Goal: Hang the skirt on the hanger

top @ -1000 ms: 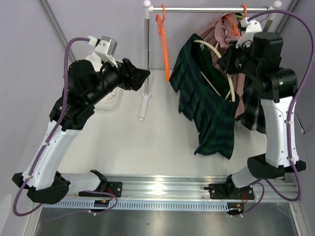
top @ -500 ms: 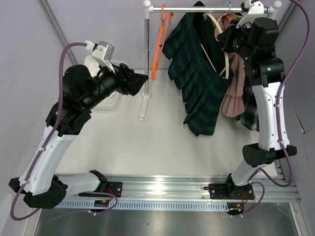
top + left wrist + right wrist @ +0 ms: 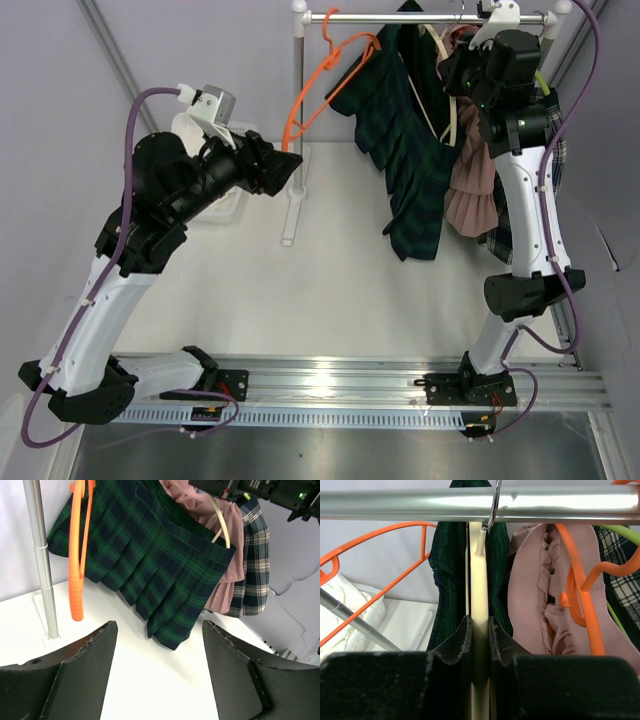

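A dark green plaid skirt (image 3: pixel 410 170) hangs on a cream hanger (image 3: pixel 452 120). The hanger's metal hook (image 3: pixel 494 505) sits over the silver rail (image 3: pixel 420 18). My right gripper (image 3: pixel 455 75) is up at the rail, and the right wrist view shows it (image 3: pixel 479 625) shut on the hanger's cream bar (image 3: pixel 479 580), with the skirt (image 3: pixel 447 580) draped on either side. My left gripper (image 3: pixel 295 165) hovers left of the rack, open and holding nothing. In the left wrist view its jaws (image 3: pixel 160 625) stand wide apart, facing the skirt (image 3: pixel 160 575) and hanger (image 3: pixel 222 525).
An empty orange hanger (image 3: pixel 320 90) dangles tilted at the rail's left end, next to the rack post (image 3: pixel 297 100). A pink skirt (image 3: pixel 470 200) and a checked skirt (image 3: pixel 520 230) hang right of the green one. A white basket (image 3: pixel 350 615) sits behind the left arm.
My right arm has carried the hanger and skirt sideways to the rail, where the hook now rests. The orange hanger has swung out to the left. The left arm barely moved.
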Robot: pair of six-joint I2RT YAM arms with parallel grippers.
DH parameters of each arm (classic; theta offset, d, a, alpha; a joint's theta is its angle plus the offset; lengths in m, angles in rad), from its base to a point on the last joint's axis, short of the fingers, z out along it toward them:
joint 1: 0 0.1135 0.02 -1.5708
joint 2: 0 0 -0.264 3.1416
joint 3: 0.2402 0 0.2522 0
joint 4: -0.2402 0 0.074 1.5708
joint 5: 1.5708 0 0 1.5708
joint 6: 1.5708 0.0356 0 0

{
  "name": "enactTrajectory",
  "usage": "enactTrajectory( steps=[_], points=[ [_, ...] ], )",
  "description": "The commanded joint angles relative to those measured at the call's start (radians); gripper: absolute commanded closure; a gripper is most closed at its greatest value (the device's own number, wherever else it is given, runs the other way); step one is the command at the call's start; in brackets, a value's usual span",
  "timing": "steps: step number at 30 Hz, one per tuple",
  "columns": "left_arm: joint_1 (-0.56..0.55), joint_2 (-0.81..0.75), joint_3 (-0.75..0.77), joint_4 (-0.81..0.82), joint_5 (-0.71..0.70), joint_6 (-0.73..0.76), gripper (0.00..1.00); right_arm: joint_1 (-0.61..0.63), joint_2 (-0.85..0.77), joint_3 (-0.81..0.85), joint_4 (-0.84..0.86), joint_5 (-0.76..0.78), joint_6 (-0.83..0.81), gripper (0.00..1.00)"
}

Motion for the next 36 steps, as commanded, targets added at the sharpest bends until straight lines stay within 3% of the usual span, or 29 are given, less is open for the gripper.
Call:
enactTrajectory(
  steps=[1, 15, 18, 24, 30, 36],
  points=[
    [-0.003, -0.016, -0.017, 0.020, 0.011, 0.018, 0.26, -0.008, -0.038, -0.007, 0.227, 0.029, 0.009, 1.00],
    [-0.003, -0.022, -0.033, 0.023, -0.001, 0.017, 0.26, -0.021, -0.141, -0.210, 0.262, 0.026, 0.031, 0.99],
    [-0.003, -0.025, -0.036, 0.017, -0.020, 0.015, 0.26, -0.023, -0.153, -0.218, 0.250, 0.021, 0.047, 0.88],
    [-0.003, -0.034, -0.040, 0.011, -0.072, 0.008, 0.22, -0.023, -0.201, -0.242, 0.219, 0.019, 0.082, 0.42],
    [-0.003, -0.036, -0.036, 0.006, -0.103, 0.003, 0.21, -0.023, -0.257, -0.273, 0.173, -0.022, 0.125, 0.26],
    [-0.003, -0.049, -0.019, -0.009, -0.190, 0.001, 0.18, -0.023, -0.363, -0.360, 0.156, -0.059, 0.196, 0.19]
  ],
)
